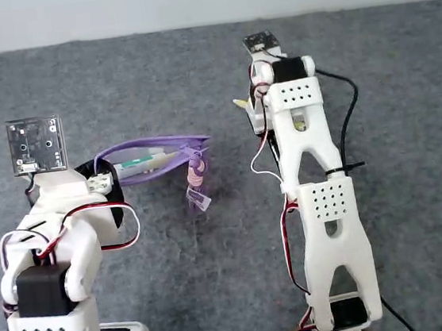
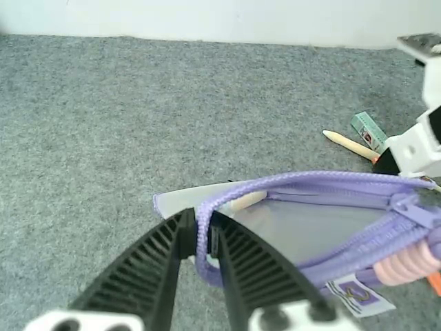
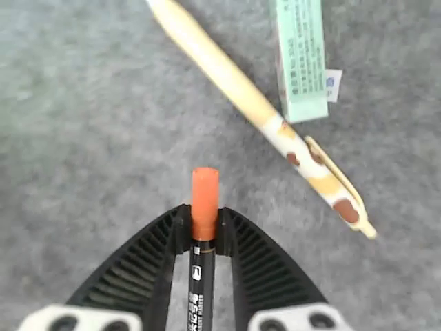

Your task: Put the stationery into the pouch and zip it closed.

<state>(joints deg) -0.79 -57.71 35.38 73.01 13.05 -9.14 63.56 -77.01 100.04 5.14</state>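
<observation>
Carpet (image 1: 155, 77), grey and fuzzy, is covering the whole table, and a white wall (image 1: 186, 2) is standing along its far edge.

Two arms are sitting side by side. One pouch (image 2: 310, 227) is lying here, purple with a see-through side. There are two pens and one eraser.

The left gripper (image 2: 200, 234) is pinching tight on the pouch's purple zip edge. The pouch is stretching away from it toward the other arm, with its mouth gaping open and something pale lying inside. A pink curly charm (image 2: 406, 265) is hanging at the pouch's far end.

The right gripper (image 3: 204, 227) is squeezing a black pen (image 3: 204, 200) with an orange cap, and the cap is poking out past the fingertips. Just beyond those fingertips, a cream pen (image 3: 255, 107) with brown spots is lying on the carpet, with the green eraser (image 3: 301, 55) just beside it.

Bare carpet is spreading out ahead of the left gripper, all the way to the wall.
</observation>
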